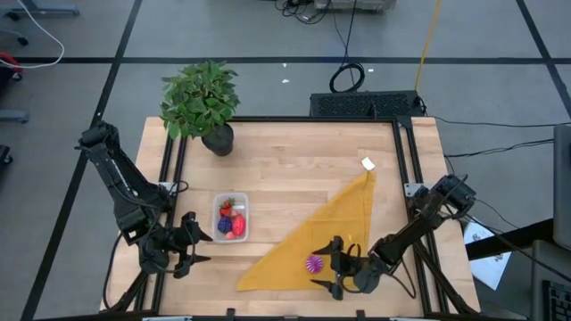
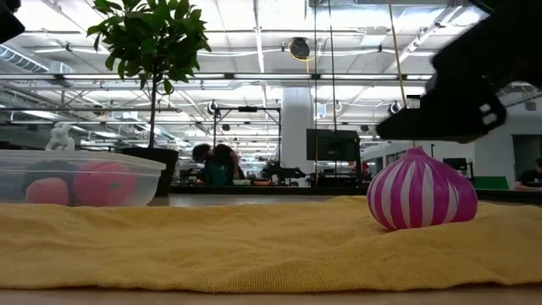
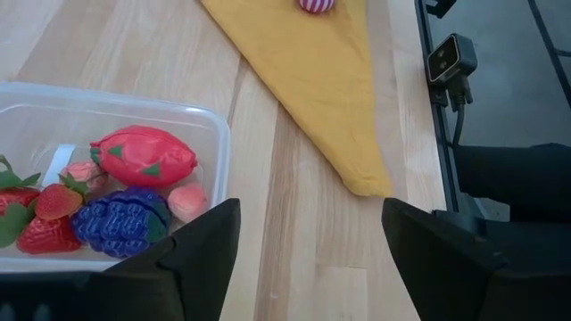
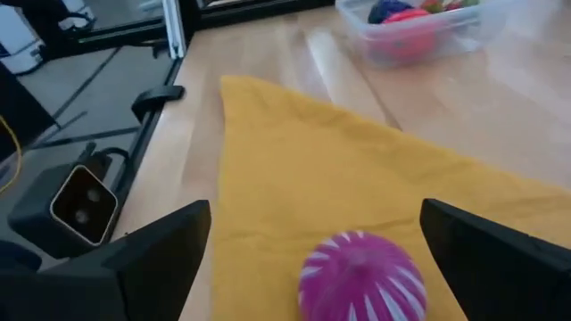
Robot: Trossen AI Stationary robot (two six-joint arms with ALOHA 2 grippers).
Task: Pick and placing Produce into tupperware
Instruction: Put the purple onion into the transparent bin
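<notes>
A clear tupperware [image 1: 230, 217] is sitting open on the table [image 1: 294, 169], holding red, pink and purple produce [image 3: 120, 196]. A magenta white-striped onion [image 1: 313, 264] is lying well apart from it.

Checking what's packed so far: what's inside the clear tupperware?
Inside the tupperware: a pink-red fruit, purple grapes, strawberries and a small pink piece. Anything beneath them is hidden.

In the left wrist view, the picture's edge is cutting off the small clear plastic rectangular tupperware box [image 3: 210, 125], so part of the red strawberry toy [image 3: 18, 214] is falling out of frame, and only a sliver of the magenta-and-white striped bulb-shaped toy [image 3: 316, 4] is showing. In the low view, the box's cloudy wall [image 2: 127, 174] is blurring the pink produce [image 2: 102, 184] inside. From above, those small pieces [image 1: 231, 219] are appearing too tiny to identify.
</notes>
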